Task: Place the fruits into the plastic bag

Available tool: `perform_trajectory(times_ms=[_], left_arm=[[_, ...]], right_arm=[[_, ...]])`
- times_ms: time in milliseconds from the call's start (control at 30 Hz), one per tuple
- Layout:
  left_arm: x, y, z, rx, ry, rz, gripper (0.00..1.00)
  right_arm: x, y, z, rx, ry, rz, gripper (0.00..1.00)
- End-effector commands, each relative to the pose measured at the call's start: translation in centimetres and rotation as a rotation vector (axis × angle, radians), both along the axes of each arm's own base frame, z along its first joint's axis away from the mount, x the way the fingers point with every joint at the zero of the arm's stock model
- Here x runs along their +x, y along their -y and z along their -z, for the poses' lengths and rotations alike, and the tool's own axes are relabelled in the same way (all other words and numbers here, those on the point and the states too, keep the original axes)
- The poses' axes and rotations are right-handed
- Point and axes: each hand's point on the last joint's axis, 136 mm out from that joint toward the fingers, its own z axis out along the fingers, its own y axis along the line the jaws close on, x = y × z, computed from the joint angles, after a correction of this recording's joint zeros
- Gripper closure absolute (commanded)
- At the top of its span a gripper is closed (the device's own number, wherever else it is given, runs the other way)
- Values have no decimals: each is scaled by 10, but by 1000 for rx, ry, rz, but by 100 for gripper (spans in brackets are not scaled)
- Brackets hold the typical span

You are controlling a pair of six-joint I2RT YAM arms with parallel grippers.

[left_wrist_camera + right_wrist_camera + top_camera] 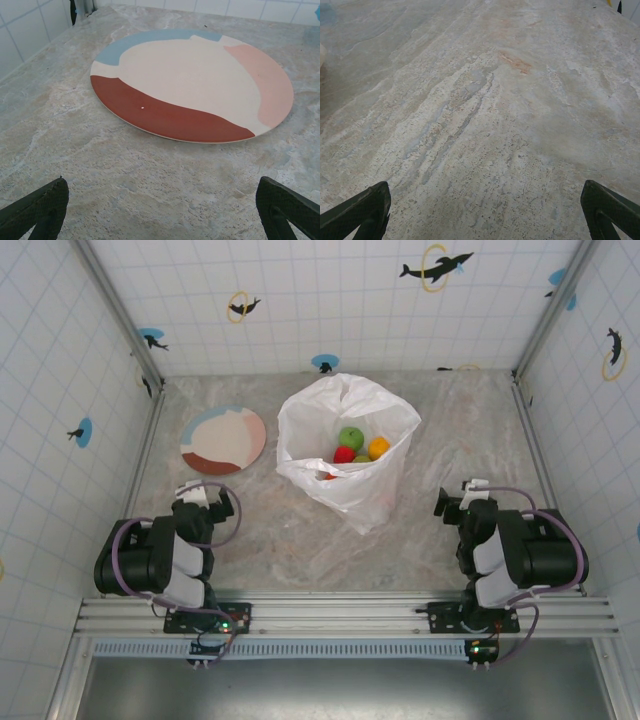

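A crinkly white plastic bag [345,485] stands open in the middle of the table. Inside it lie fruits: a green one [350,436], a red one [344,454] and an orange one [378,447], with more partly hidden below. My left gripper [208,496] rests open near the front left, its dark fingertips [42,205] wide apart over bare table, just short of the plate. My right gripper [462,502] stands open at the front right, its fingertips [607,207] spread over bare marble, nothing between them.
A round plate [223,440] in pink, cream, blue and brown lies flat at the left of the bag; it also sits ahead of the left gripper as the plate [200,85]. Tiled walls close in the table on three sides.
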Motion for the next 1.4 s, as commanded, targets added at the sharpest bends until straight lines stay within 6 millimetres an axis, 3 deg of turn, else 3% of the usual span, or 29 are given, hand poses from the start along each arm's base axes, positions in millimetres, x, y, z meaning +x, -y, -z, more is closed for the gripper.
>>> perform_trajectory(times_ms=[0,1367], left_arm=[[0,0,-2,-2,14,-2,2],[0,1,-2,-3,14,0,2]], right_arm=[[3,1,-13,-11,55,7,0],[2,2,-14,-25,61,18,0]])
